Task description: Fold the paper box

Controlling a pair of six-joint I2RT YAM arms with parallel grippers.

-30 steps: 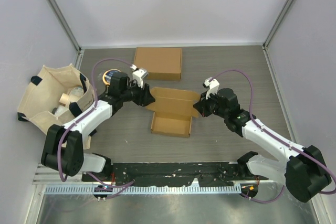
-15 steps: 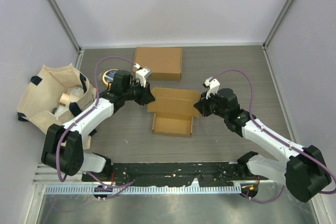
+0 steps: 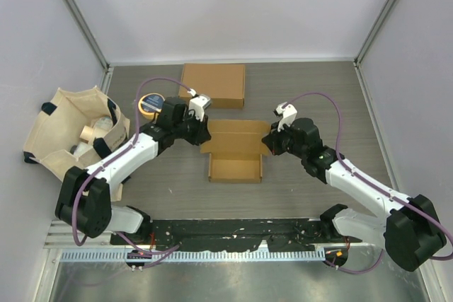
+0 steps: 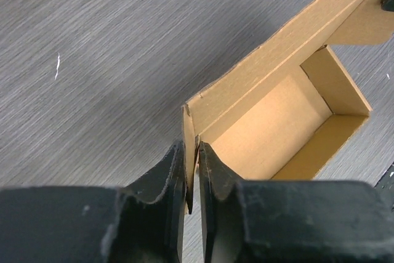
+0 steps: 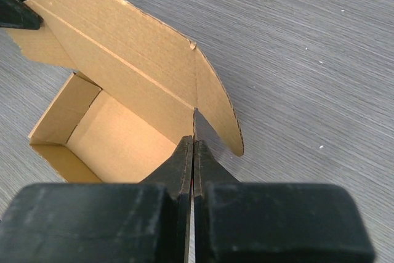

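The paper box (image 3: 236,167) is a brown cardboard tray with its lid flap (image 3: 237,132) raised at the far side, in the middle of the table. My left gripper (image 3: 204,134) is shut on the raised lid's left side flap. In the left wrist view the thin cardboard flap (image 4: 188,127) sits pinched between the fingers of that gripper (image 4: 192,155), with the tray's inside (image 4: 277,115) beyond. My right gripper (image 3: 267,143) is shut on the lid's right side edge. In the right wrist view its jaws (image 5: 194,146) clamp the lid's edge beside a rounded flap (image 5: 218,103).
A closed flat brown box (image 3: 212,85) lies at the back of the table. A beige cloth bag (image 3: 71,129) holding items sits at the left edge, and a blue and yellow roll (image 3: 149,103) lies next to it. Metal rails border the table.
My left gripper has shut on the lid's left side flap and moved right. The box has shifted slightly right and turned squarer. The right gripper has kept its grip.
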